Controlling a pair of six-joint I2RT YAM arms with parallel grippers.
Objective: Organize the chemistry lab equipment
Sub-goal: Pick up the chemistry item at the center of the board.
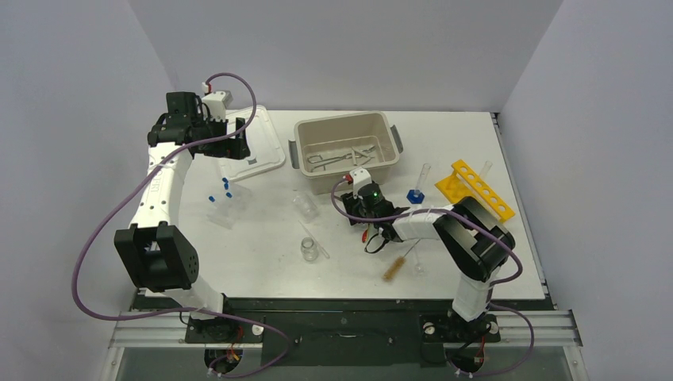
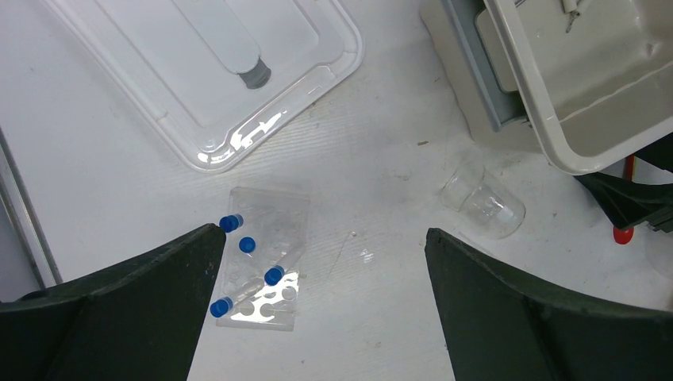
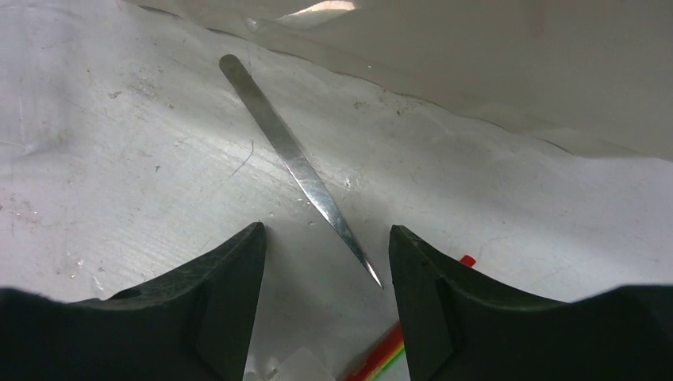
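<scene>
The right gripper [image 3: 324, 232] sits low over the table just in front of the beige tub [image 1: 382, 121], its jaws parted with nothing between the pads; the pointed tip of the metal tweezers [image 3: 292, 161] lies on the tabletop in the gap, touching neither finger. The tweezers run away from the gripper toward the tub wall, flat on the surface, with the green-and-red spatula [image 3: 382, 354] just beside the near end. By the look of them they are light, stiff and thin, and the polished steel is probably slippery. Lying this flat, they leave little edge for the pads to catch, so a pinch at the tapering tip would likely let them skate or pivot. The wider middle of the blade, taken across its width with the fingertips pressed right down to the table, seems the safer hold. The left gripper [image 2: 323, 234] hangs well above the table with its jaws spread wide and empty, over the blue-capped tubes [image 2: 255, 267] lying on a clear sheet near the white lid [image 2: 238, 79]. A clear glass beaker [image 2: 482, 201] on its side nearby looks fragile and prone to rolling, so it would want a gentle grip across the wall
</scene>
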